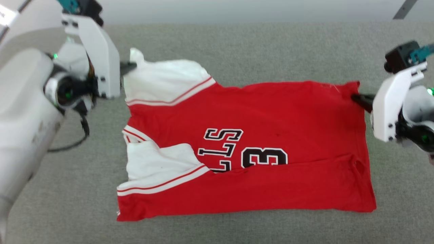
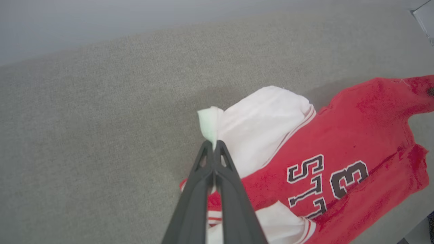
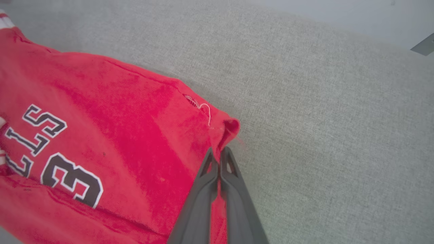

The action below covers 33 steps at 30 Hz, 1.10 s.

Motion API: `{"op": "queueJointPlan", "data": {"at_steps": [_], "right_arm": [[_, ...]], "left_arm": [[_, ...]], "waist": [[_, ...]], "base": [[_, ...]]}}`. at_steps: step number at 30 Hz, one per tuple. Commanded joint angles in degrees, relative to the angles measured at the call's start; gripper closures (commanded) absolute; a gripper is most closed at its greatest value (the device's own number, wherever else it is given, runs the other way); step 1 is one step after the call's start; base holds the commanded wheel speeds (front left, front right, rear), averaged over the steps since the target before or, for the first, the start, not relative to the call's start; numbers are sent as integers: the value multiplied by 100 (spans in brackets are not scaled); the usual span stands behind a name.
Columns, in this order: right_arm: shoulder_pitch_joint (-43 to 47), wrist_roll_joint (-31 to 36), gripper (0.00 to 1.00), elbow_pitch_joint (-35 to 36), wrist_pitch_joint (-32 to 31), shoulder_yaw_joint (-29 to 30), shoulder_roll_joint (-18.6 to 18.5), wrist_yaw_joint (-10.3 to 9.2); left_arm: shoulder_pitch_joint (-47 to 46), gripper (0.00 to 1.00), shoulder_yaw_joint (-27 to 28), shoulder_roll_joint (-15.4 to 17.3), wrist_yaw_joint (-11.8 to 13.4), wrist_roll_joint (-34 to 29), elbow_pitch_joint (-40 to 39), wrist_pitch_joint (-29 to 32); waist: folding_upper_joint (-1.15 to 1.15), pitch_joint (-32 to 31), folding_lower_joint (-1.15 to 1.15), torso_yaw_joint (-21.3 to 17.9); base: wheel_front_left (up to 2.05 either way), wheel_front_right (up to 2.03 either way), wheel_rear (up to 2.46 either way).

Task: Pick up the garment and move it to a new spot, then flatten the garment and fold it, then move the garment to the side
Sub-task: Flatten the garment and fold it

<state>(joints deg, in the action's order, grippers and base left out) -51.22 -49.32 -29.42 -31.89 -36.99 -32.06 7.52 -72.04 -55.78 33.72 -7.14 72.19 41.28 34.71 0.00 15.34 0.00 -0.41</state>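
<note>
The garment (image 1: 257,115) is a red T-shirt with white sleeve ends, black-and-white lettering and stripe trim, spread sideways on grey cloth, its near edge folded over. My left gripper (image 1: 130,67) is shut on the far white sleeve end (image 2: 211,123), with a tuft of cloth sticking out past the fingertips. My right gripper (image 1: 356,97) is shut on the far red hem corner (image 3: 229,130). In the wrist views the left gripper (image 2: 213,145) and the right gripper (image 3: 218,150) each pinch a bit of cloth raised well off the table.
A grey fabric surface (image 1: 271,44) spreads all round the shirt, ending at a pale wall along the far edge. A black cable (image 1: 81,135) loops below my left forearm. A dark strip (image 1: 405,8) shows at the top right.
</note>
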Motion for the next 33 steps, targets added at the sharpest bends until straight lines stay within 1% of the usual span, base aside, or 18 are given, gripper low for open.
{"op": "queueJointPlan", "data": {"at_steps": [1,2,4,7,11,13,15,18,21,24,31,32,33], "right_arm": [[256,-155,100,202,-68,-88,-217,-6],[256,-155,100,202,-68,-88,-217,-6],[482,-303,100,432,-165,-188,-408,-6],[801,-565,100,749,-308,-283,-704,-6],[1231,-856,100,1037,-452,-294,-974,-6],[1422,-957,100,1120,-492,-274,-1047,-6],[1588,-1006,100,1155,-531,-269,-1083,-6],[1796,-1046,100,1144,-592,-296,-1097,-6],[1937,-1043,100,1074,-630,-320,-1015,-7],[1995,-1023,100,968,-623,-333,-882,-7],[1885,-864,100,631,-583,-391,-562,-7],[1863,-834,100,597,-588,-396,-539,-7],[1834,-807,82,568,-573,-391,-529,-7]], "left_arm": [[321,100,-40,184,154,90,-422,112],[321,100,-40,184,154,90,-422,112],[574,100,-74,387,337,141,-936,218],[1015,100,-121,716,698,259,-1795,372],[1571,100,-184,1166,1228,425,-2897,544],[1830,100,-219,1356,1474,505,-3329,577],[2034,100,-281,1516,1661,487,-3659,588],[2308,100,-362,1626,1863,568,-3952,634],[2519,100,-448,1621,1959,629,-4023,625],[2620,100,-500,1551,1975,629,-3895,579],[2665,100,-558,1267,1814,654,-3247,512],[2660,83,-551,1232,1807,651,-3161,489],[2647,71,-552,1203,1806,624,-3083,459]], "waist": [[0,-250,0,158],[0,-250,0,158],[0,-322,0,195],[0,-388,0,226],[0,-420,0,231],[0,-421,0,224],[0,-415,0,205],[0,-403,0,186],[0,-366,0,166],[0,-324,0,147],[0,-272,0,124],[0,-278,0,122],[0,-284,0,122]], "base": [[0,0,0],[0,0,0],[0,0,0],[0,0,0],[0,0,0],[0,0,0],[0,0,0],[0,0,0],[0,0,0],[0,0,0],[0,0,0],[0,0,0],[0,0,0]]}}
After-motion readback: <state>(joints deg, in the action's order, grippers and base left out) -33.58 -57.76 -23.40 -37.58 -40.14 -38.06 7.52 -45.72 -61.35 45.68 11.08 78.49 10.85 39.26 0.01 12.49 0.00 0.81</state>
